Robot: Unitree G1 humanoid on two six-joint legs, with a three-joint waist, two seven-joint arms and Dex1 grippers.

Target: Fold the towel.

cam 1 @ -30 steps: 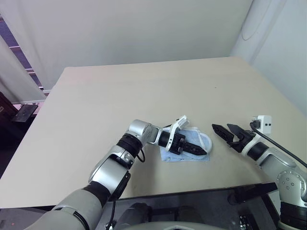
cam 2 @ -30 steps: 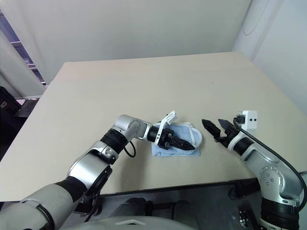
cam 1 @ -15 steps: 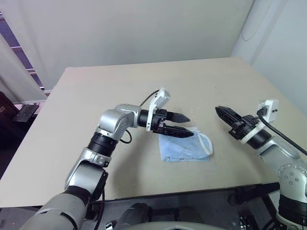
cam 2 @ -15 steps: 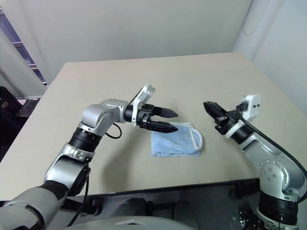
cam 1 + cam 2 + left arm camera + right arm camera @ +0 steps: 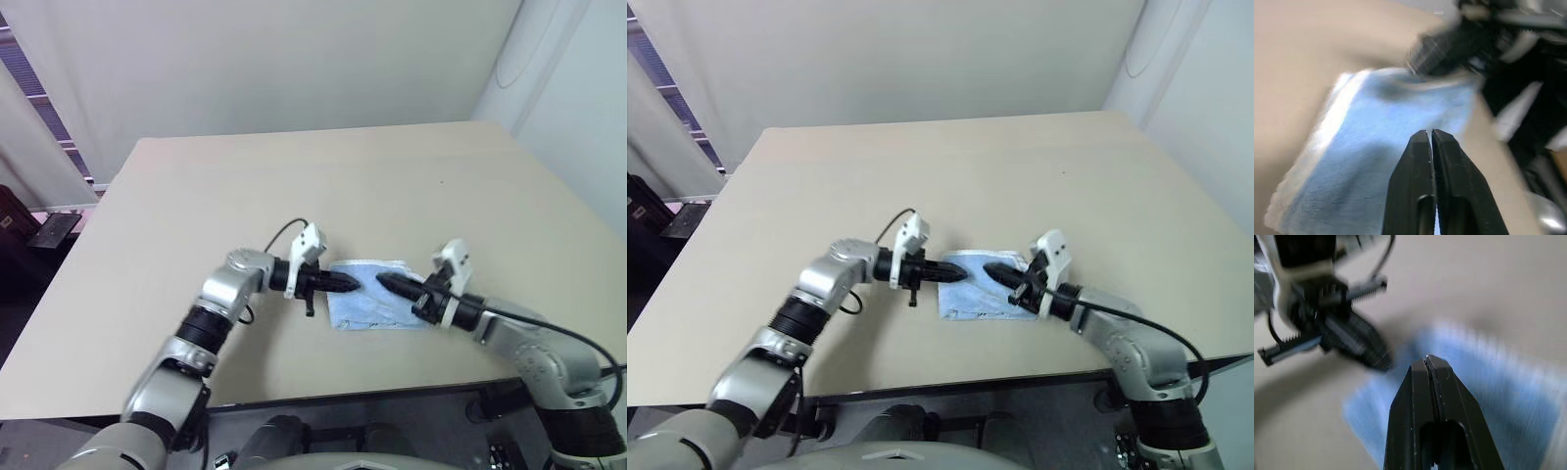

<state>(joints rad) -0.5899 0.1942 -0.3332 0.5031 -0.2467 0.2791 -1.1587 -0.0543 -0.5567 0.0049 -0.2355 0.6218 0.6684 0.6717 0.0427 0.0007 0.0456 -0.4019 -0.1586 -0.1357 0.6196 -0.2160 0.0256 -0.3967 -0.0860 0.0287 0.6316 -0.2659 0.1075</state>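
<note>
the small light blue terry towel with white edging (image 5: 377, 297) lies folded and flat on the pale beige tabletop (image 5: 294, 186), near the front edge, directly between the two tools. the left tool (image 5: 355, 284) reaches in from the left, roughly level, with its tip over the towel's left edge. its black fingers (image 5: 1428, 147) are pressed together with nothing between them, as the left wrist view shows, where the blue cloth spreads beneath and beyond the tips. the right tool (image 5: 382, 282) comes in from the right across the towel, its tip above the cloth's upper middle, so the two tips point at each other, close but apart. its fingers (image 5: 1430, 366) are likewise closed on nothing, with blue cloth blurred below them. whether either tip touches the cloth cannot be told.

half a second ago the left tool was spread open above the towel's far left corner and the right tool was well off to the right of the cloth. both have since come inward and closed up. the towel lies in the same place.
</note>
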